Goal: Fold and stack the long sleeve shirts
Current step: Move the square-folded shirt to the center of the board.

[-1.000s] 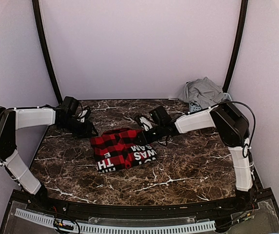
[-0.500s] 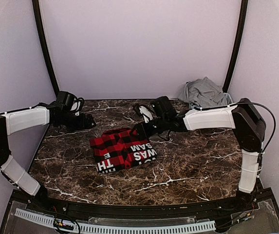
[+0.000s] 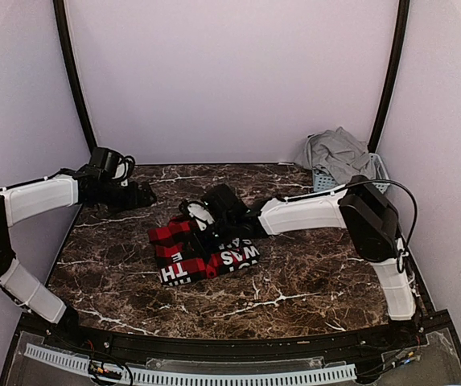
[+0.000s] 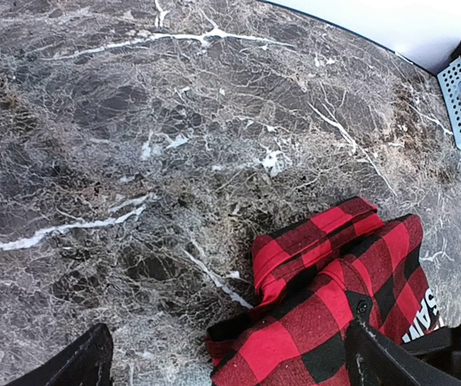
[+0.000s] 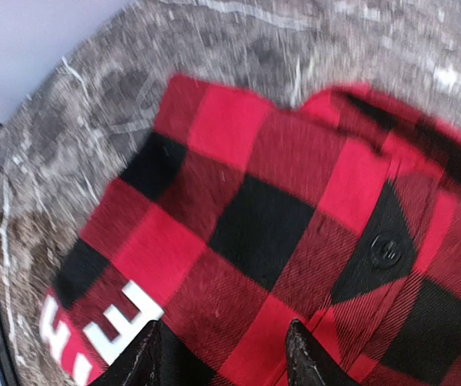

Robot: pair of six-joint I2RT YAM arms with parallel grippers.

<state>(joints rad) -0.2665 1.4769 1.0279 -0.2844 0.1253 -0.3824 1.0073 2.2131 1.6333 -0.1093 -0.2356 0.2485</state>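
The folded check shirt [image 3: 202, 251] lies flat a little left of the tabletop's [image 3: 310, 273] middle, white letters along its near right edge. Its far left corner is rumpled into a small raised flap. The right claw [image 3: 200, 219] hangs over the shirt's far edge, reaching in from the right. Its fingers [image 5: 146, 354] stand partly apart above the cloth, with nothing pinched between them that I can see. The left claw [image 3: 137, 195] is spread wide over bare marble at the far left, near the shirt's corner but apart from it. There is open stone to the left, near and right of the shirt. The grey shirt [image 3: 336, 153] is heaped in the basket [image 3: 379, 170] in the far right corner, well apart. Walls [image 3: 230, 80] close in the far side and both flanks.
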